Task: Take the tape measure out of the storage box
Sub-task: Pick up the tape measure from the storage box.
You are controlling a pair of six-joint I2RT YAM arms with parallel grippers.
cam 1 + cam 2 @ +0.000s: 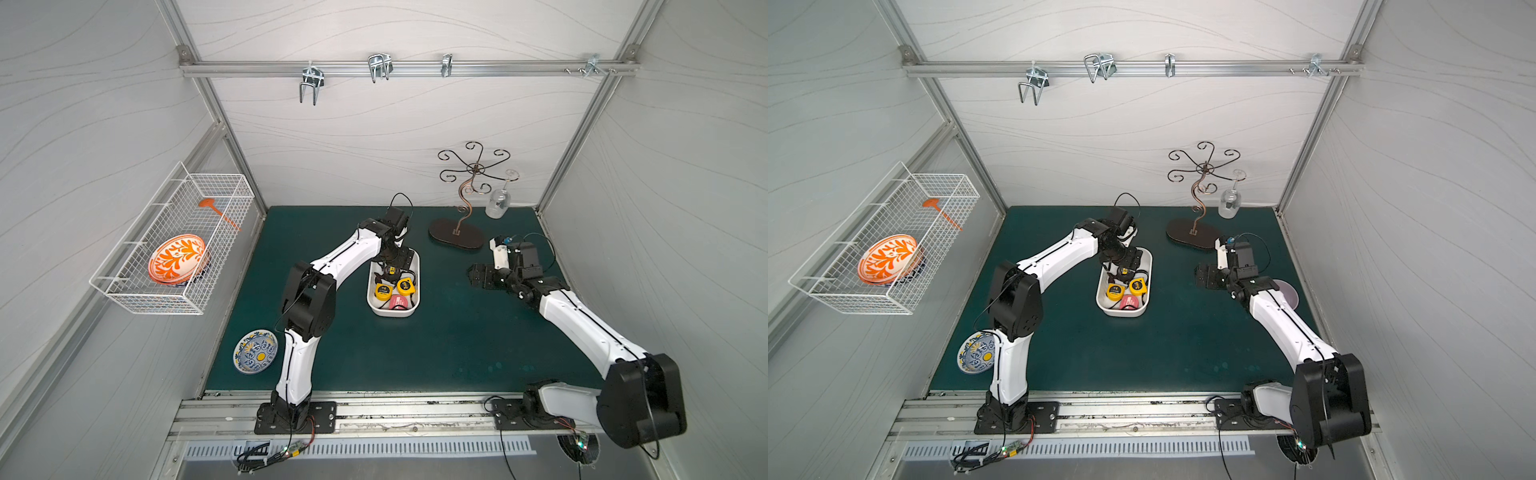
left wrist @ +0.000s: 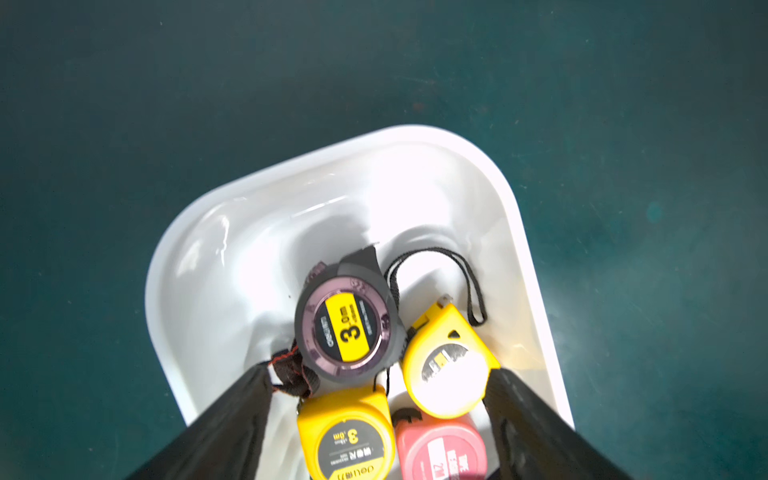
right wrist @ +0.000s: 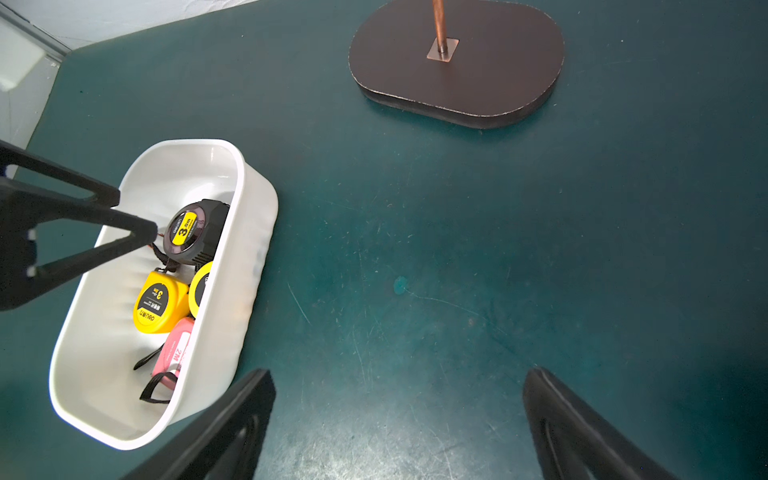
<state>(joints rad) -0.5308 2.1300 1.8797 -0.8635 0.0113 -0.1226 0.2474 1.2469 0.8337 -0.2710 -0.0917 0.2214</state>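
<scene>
Storage box [image 1: 395, 312] sits mid-frame in both top views on the green mat [image 1: 436, 353]. Its long axis runs top-to-bottom of frame, upper end leaning slightly right. Black tape measure [image 2: 347, 328] lies flat inside, dial up, nose pointing twd the box's empty upper end. Squarish yellow tape [image 2: 345, 432], rounder yellow tape [image 2: 449, 374] & pink tape [image 2: 440, 449] are packed just below it, twd the lower end. Left gripper [image 2: 380, 372] hangs over the box, claw wide, tips either side of the tapes, nothing pinched. Right gripper [image 3: 399, 374] is right of centre, well apart from the box, claw wide & empty over the mat
</scene>
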